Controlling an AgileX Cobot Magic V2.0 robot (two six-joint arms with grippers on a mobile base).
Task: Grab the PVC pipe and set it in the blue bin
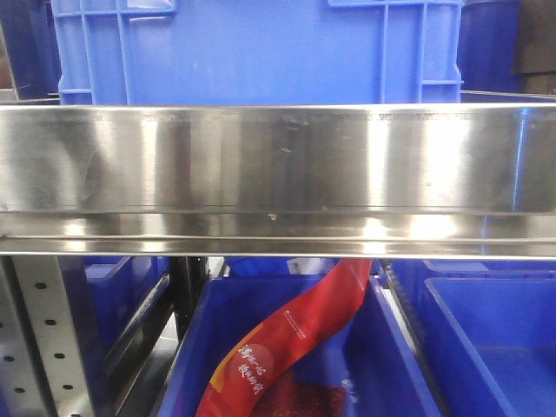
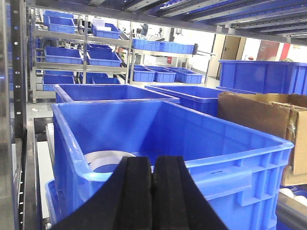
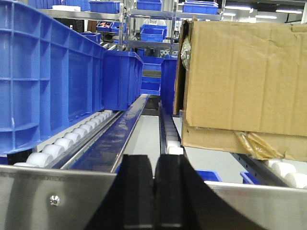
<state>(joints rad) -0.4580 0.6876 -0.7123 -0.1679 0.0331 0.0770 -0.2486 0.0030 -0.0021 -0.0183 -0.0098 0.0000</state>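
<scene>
Left hand (image 2: 152, 191) closed, empty, before blue bin (image 2: 201, 143); PVC pipe inside it

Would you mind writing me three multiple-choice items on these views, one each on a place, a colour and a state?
1. In the right wrist view, where is the cardboard box relative to the roller track?
A. to its right
B. to its left
C. beneath it

2. What colour is the banner hanging into the bin below the steel shelf?
A. green
B. red
C. white

3. How do the jaws of the left gripper stand?
A. wide open
B. clamped on a pipe
C. closed together, empty

Answers: 1 A, the box fills the right side of the view; 2 B, it is red with pale lettering; 3 C, the black pads meet with nothing between them.
</scene>
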